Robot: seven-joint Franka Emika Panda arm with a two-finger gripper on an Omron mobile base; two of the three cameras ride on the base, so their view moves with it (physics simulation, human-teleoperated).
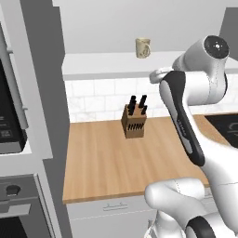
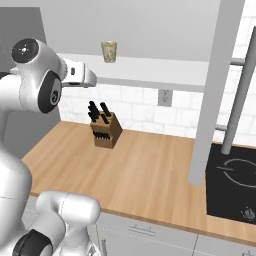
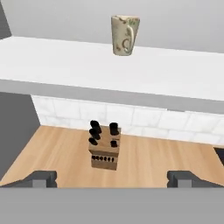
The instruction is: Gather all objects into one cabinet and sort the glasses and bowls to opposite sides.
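Jaws wide apart, nothing between them; gripper (image 3: 112,177) up at shelf height, 2 dark fingertips (image 3: 40,178) at bottom of hand view. 1 beige mottled cup (image 3: 124,34) upright on pale cabinet shelf (image 3: 65,61), well ahead of jaws & roughly centred between them, apart from gripper. Below: 1 wooden knife block (image 3: 105,151) w/ several black handles, on wood countertop (image 1: 102,158) near tiled backsplash. 1 black cooktop (image 2: 232,182) at right. No legible labels/writing.

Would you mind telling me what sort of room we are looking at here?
A rendered kitchen, most likely: a wooden counter with a knife block, a white tiled backsplash, and a black hob at the right.
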